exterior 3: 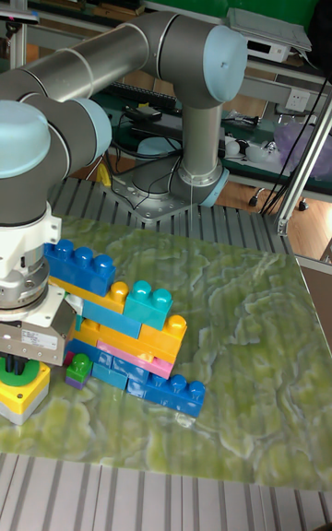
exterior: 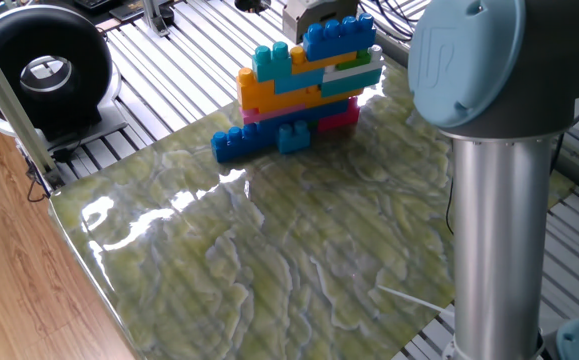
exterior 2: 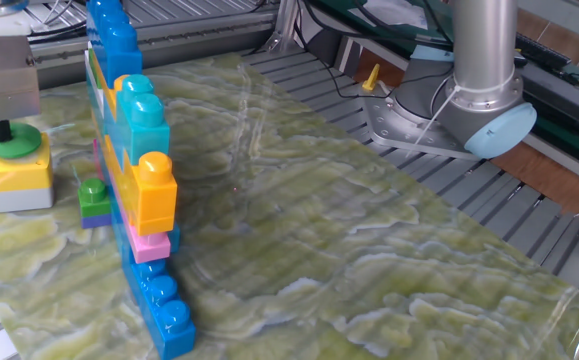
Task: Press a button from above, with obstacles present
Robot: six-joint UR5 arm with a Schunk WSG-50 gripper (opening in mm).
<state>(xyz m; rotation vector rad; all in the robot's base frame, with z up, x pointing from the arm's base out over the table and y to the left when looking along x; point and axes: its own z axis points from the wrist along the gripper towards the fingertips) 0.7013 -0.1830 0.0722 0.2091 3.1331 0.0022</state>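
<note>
The button (exterior 2: 21, 141) is a green disc on a yellow and grey box (exterior 2: 14, 178) at the table's left end, behind the obstacles. My gripper (exterior 2: 1, 131) stands straight above it, its black fingertips shut together and resting on the green disc. In the tall fixed view the gripper (exterior 3: 16, 365) also sits down on the button (exterior 3: 22, 374). The obstacles (exterior 2: 134, 165) form a stacked wall of orange, cyan, blue and pink studded bricks right beside the button. In one fixed view this wall (exterior: 304, 80) hides the button, and only the gripper's grey body shows over it.
A small green brick on a purple one (exterior 2: 94, 198) lies between the button box and the wall. The arm's thick column (exterior: 494, 200) fills the right foreground. A black round device (exterior: 44, 70) stands off the table's left. Metal slats surround the marbled mat (exterior 2: 369, 250).
</note>
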